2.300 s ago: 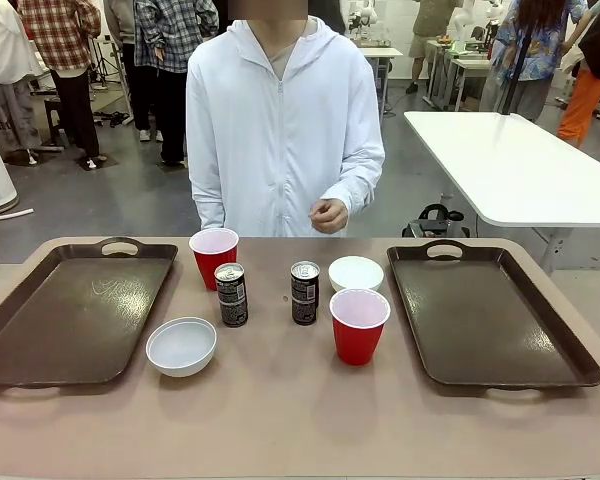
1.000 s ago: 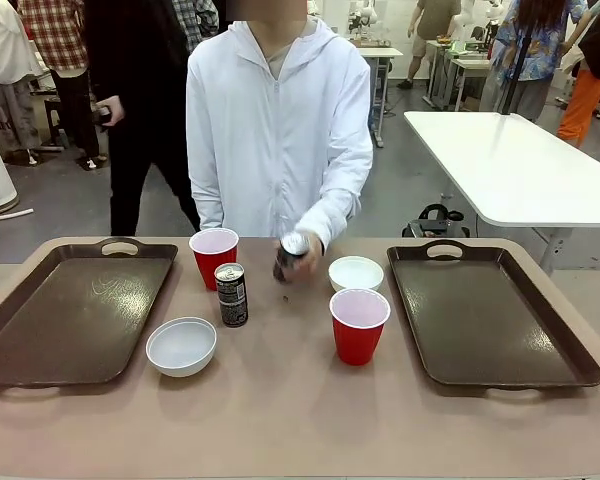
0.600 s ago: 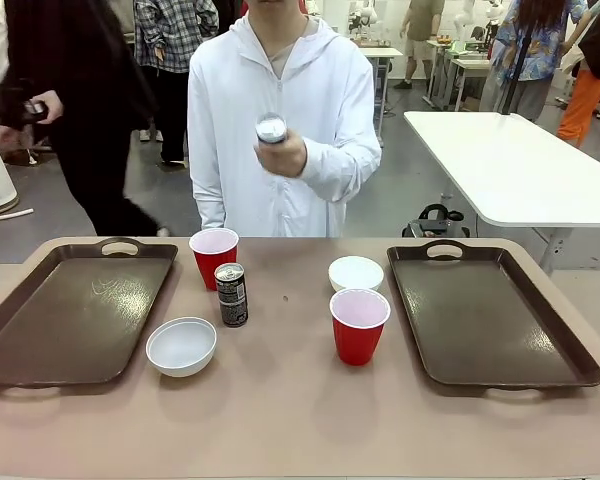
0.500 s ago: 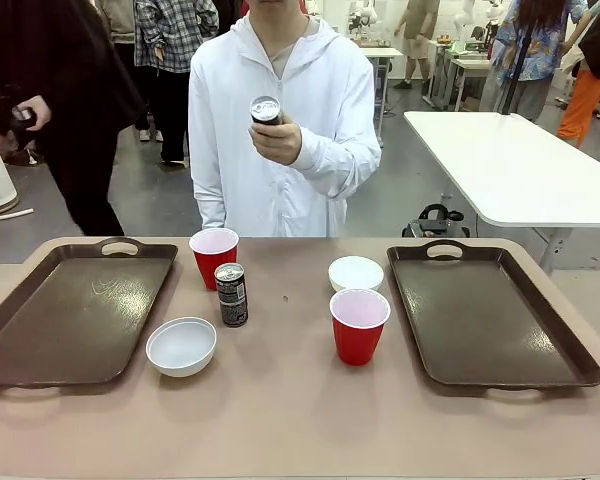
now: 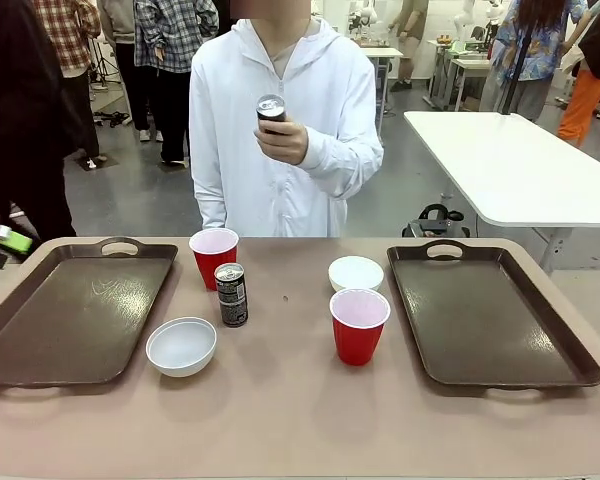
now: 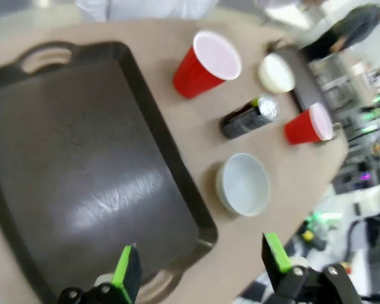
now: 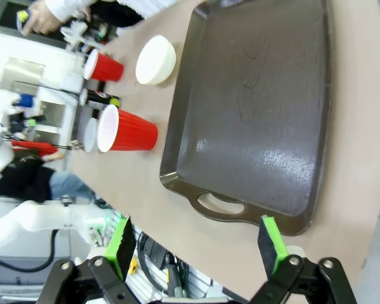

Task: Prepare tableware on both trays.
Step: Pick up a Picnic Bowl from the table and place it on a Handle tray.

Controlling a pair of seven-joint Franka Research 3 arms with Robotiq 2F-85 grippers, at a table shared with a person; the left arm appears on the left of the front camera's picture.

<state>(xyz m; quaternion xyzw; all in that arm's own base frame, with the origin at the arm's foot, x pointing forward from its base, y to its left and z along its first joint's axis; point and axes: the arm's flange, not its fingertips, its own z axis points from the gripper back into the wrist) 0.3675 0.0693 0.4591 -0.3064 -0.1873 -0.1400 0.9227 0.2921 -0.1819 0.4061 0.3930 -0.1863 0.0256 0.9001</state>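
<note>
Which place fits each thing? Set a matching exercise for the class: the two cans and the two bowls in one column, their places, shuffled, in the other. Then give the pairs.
Things
1. higher can
2. lower can
3. nearer bowl
4. farther bowl

Places
a. beside the far end of the right tray
b. in the person's hand
c. close to the red cup by the left tray's far end
d. beside the near end of the left tray

Pairs: 1-b, 2-c, 3-d, 4-a
</note>
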